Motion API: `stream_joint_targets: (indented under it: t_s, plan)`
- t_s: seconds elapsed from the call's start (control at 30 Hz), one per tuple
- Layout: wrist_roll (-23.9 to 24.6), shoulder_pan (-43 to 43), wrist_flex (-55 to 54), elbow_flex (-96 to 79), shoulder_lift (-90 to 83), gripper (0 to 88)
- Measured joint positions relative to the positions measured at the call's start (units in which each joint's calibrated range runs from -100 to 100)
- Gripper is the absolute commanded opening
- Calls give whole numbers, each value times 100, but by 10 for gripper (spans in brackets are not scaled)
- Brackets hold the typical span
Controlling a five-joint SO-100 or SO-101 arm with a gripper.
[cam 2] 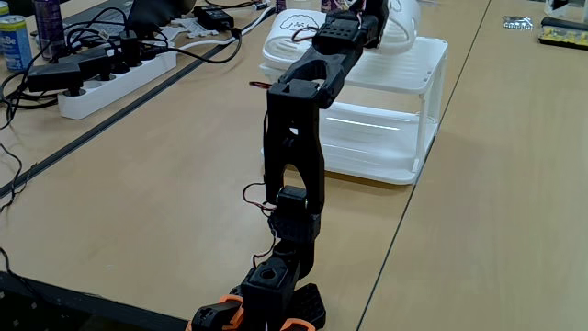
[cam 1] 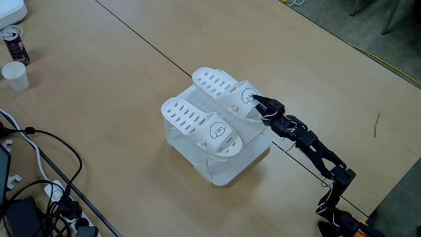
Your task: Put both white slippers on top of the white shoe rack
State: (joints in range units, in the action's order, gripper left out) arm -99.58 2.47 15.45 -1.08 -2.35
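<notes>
One fixed view looks steeply down from high above and some way back, with the white shoe rack [cam 1: 217,148] near mid-frame on the tabletop [cam 1: 118,79]. The other fixed view sits low, close behind the arm's base [cam 2: 266,299], facing along the arm toward the rack [cam 2: 386,110]. Both fixed views share the rack and the arm.

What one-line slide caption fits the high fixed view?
Black gripper at the strap of one of two white plastic slippers atop the white plastic shoe rack.
</notes>
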Motion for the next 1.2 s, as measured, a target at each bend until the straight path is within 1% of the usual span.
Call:
stream_joint_targets:
  t_s: [0.13, 0.2, 0.3, 0.37, 0.83, 1.13, 1.17, 1.2]
  plan:
    - [0, 15, 0, -225, 0, 17]
    - [0, 15, 0, -323, 0, 68]
    - [0, 15, 0, -359, 0, 171]
    - [0, 22, -9, -359, 0, 201]
    - [0, 15, -9, -530, -99, 206]
    - [0, 15, -9, -1887, -1402, 203]
    - [0, 15, -9, -2031, -1584, 195]
    - [0, 15, -9, -2156, -1748, 169]
